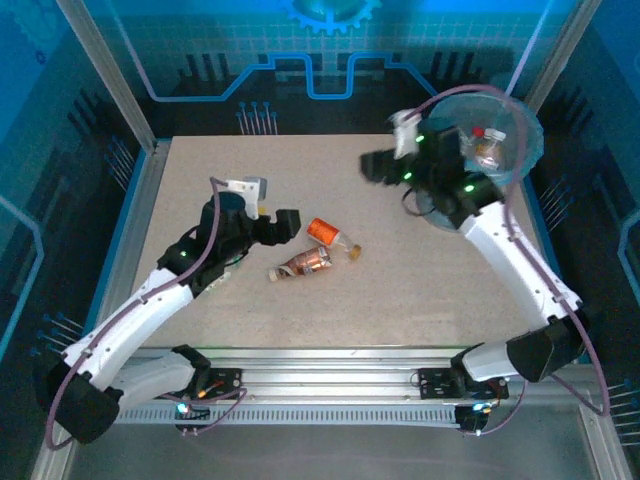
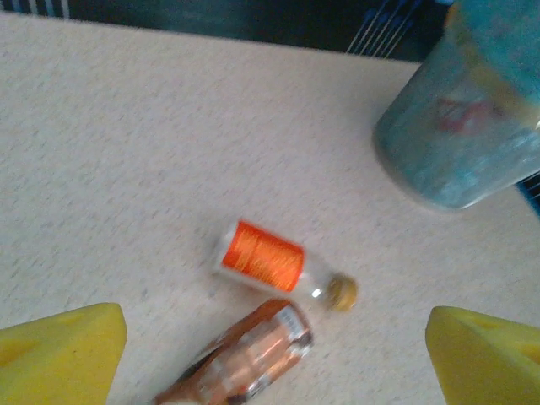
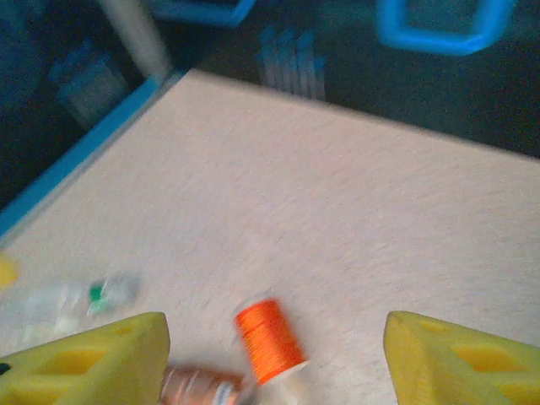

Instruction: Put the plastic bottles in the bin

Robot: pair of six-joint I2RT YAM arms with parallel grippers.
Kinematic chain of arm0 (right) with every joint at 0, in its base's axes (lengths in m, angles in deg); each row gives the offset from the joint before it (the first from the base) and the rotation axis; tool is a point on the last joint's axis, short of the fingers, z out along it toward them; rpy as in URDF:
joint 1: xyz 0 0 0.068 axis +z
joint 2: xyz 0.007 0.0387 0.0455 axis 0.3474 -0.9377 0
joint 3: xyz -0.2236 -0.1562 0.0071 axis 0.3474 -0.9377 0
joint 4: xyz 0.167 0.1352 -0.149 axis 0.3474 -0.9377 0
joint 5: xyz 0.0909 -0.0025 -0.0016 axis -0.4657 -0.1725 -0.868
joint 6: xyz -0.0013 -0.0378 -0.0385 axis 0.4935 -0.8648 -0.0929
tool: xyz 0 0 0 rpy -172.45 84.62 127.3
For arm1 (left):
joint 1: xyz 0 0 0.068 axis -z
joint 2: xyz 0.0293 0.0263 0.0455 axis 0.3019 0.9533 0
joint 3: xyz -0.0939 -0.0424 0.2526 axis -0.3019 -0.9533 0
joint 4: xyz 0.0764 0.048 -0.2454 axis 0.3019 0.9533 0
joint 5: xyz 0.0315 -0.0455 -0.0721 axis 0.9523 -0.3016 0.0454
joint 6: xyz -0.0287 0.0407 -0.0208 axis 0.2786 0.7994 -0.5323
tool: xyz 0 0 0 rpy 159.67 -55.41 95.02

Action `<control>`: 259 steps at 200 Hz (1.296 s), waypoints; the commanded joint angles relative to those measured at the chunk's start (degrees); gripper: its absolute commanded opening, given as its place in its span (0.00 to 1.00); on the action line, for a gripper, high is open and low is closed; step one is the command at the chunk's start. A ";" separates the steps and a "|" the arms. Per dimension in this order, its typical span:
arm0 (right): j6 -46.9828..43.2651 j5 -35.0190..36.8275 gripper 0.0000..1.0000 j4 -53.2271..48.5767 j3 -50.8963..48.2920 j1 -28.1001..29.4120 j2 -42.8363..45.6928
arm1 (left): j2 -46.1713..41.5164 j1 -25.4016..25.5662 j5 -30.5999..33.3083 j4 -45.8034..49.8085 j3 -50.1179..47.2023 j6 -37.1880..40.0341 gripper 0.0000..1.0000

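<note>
Bin: the bin point(image 1: 532, 150) stands at the far right corner of the tabletop point(image 1: 200, 180). Looking in from above I make out a red-capped bottle point(image 1: 480, 135) already inside. I cannot tell how many more lie under it.

On the tabletop: an orange bottle point(image 1: 325, 232) lies on its side near the middle. A brown bottle point(image 1: 303, 264) lies just beside it, towards my edge. I cannot tell whether the two touch.

Third bottle: my right wrist view shows a blurred clear bottle point(image 3: 76, 305) with a green mark, lying off to one side of that pair.

Left gripper: the left gripper point(image 1: 288, 226) hangs well above the table near the orange bottle. Its jaws are wide apart with nothing in them. The two bottles lie ahead, between the yellow fingertips point(image 2: 59, 350).

Right gripper: the right gripper point(image 1: 378, 166) hangs over bare tabletop near the bin. Its jaws are apart and empty.

Progress: I judge the job well along but not finished, with at least three bottles left outside the bin.

What remains: I would take the orange bottle with the left arm, since it lies nearest, then the brown one and the clear one.
</note>
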 commanded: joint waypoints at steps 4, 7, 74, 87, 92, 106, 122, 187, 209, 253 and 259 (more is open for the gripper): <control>-9.28 -0.62 0.69 -0.30 -1.57 6.23 -5.65 | -2.72 -0.64 2.69 5.06 -4.88 -0.30 0.93; -9.38 -0.01 0.69 -1.16 -1.27 6.81 -6.52 | -2.91 -0.66 2.64 4.92 -5.50 -0.59 0.92; -10.23 8.37 0.71 -9.84 6.64 11.49 -25.60 | -2.54 -0.68 2.50 1.11 -13.47 -5.03 0.93; -9.61 9.06 0.72 -11.58 9.34 11.24 -28.92 | -2.08 -0.70 2.47 0.92 -13.52 -5.25 0.92; -9.42 9.16 0.72 -12.51 10.48 11.22 -30.25 | -1.91 -0.74 2.50 0.90 -13.60 -5.34 0.92; -8.51 10.20 0.72 -14.76 13.75 11.20 -33.78 | -1.64 -0.78 2.32 0.37 -13.71 -5.70 0.93; -7.18 10.44 0.73 -16.95 16.73 10.87 -37.49 | -1.50 -0.81 2.09 -0.03 -13.74 -5.85 0.93; -1.95 11.82 0.73 -22.97 22.17 9.26 -46.19 | -1.55 -0.82 2.05 -0.42 -13.93 -6.31 0.93; -0.79 11.82 0.74 -23.97 22.65 8.37 -47.15 | -1.50 -0.78 1.85 -0.73 -14.23 -6.56 0.93; -0.17 11.18 0.65 -22.84 20.59 6.82 -44.83 | -1.39 -0.77 1.93 -0.92 -13.89 -6.57 0.93; -0.17 11.36 0.64 -22.77 20.28 6.81 -44.14 | -1.37 -0.83 1.93 -0.98 -13.94 -6.61 0.93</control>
